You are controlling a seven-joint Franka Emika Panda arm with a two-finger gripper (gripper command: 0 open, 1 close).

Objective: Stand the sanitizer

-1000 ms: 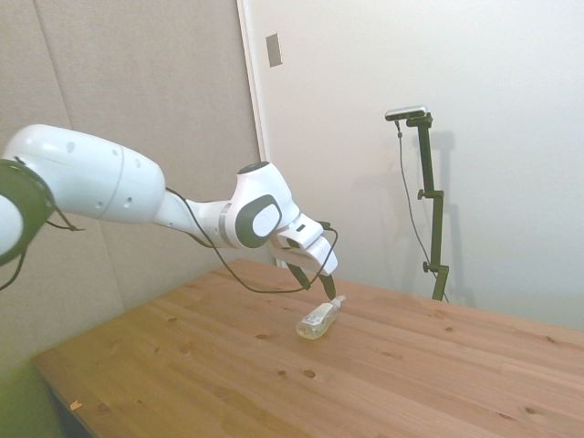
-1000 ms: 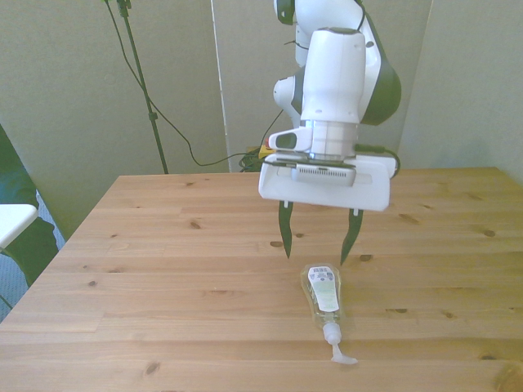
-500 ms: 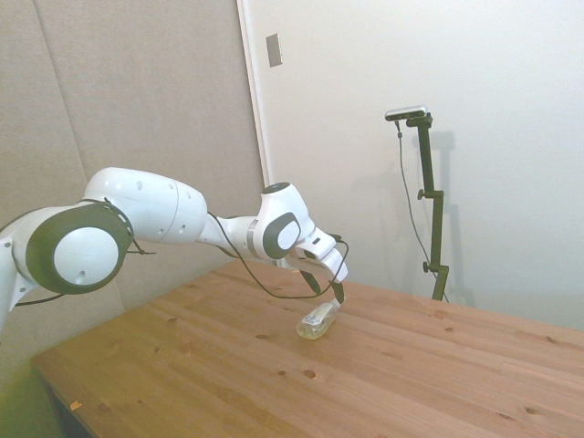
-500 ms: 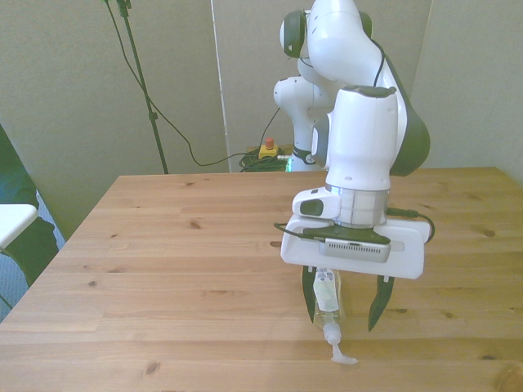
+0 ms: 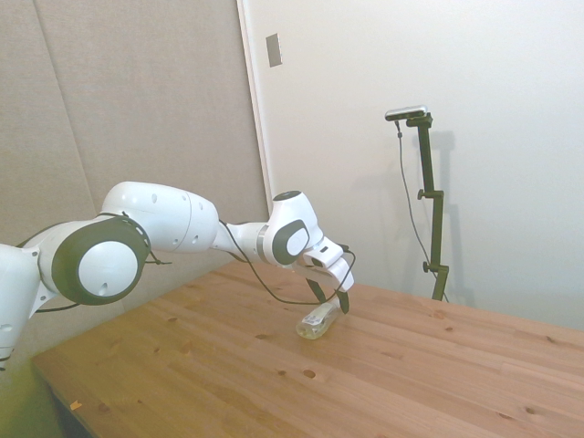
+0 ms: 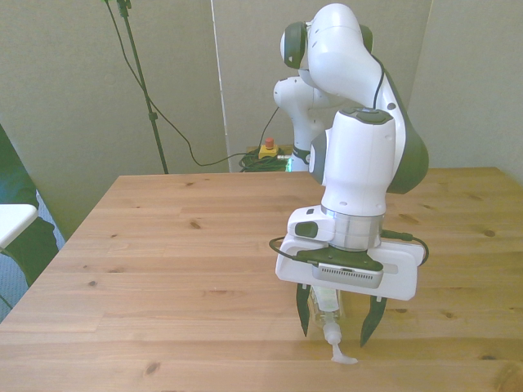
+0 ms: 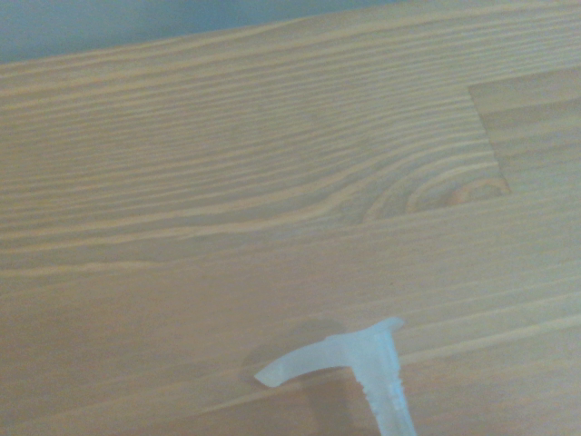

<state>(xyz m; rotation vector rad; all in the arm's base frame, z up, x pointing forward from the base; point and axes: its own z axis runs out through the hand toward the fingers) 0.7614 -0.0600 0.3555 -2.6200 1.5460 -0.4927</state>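
Sanitizer (image 6: pixel 328 306): lying on its side on the wooden counter (image 6: pixel 163 245), not upright. In the front view its pump top points toward 6 o'clock, close to the counter's near edge, and its clear body runs back toward 12 o'clock under the arm's wrist plate, which hides most of it.

Sanitizer, side view (image 5: pixel 316 323): a pale bottle flat on the boards, its neck end lifted toward 1 o'clock, under the fingertips.

Pump top (image 7: pixel 349 359): in the wrist view, a white spout and stem resting against the wood grain; the picture is soft, and the bottle's body is cut off at the frame edge.

Gripper (image 6: pixel 335 327): low over the bottle's neck end, wrist pointing down at the counter.

Fingers (image 6: pixel 305 314): apart. In the front view one dark finger stands at 9 o'clock of the neck and the other at 3 o'clock, the neck between them. Whether either pad touches the plastic cannot be told.

Tips: near the counter surface; whether they touch it cannot be told from the front or the side.

Arm (image 5: pixel 182 233): white, stretched out low across the counter in the side view, a black cable looping beneath the wrist.

Counter: light pine boards with knots.
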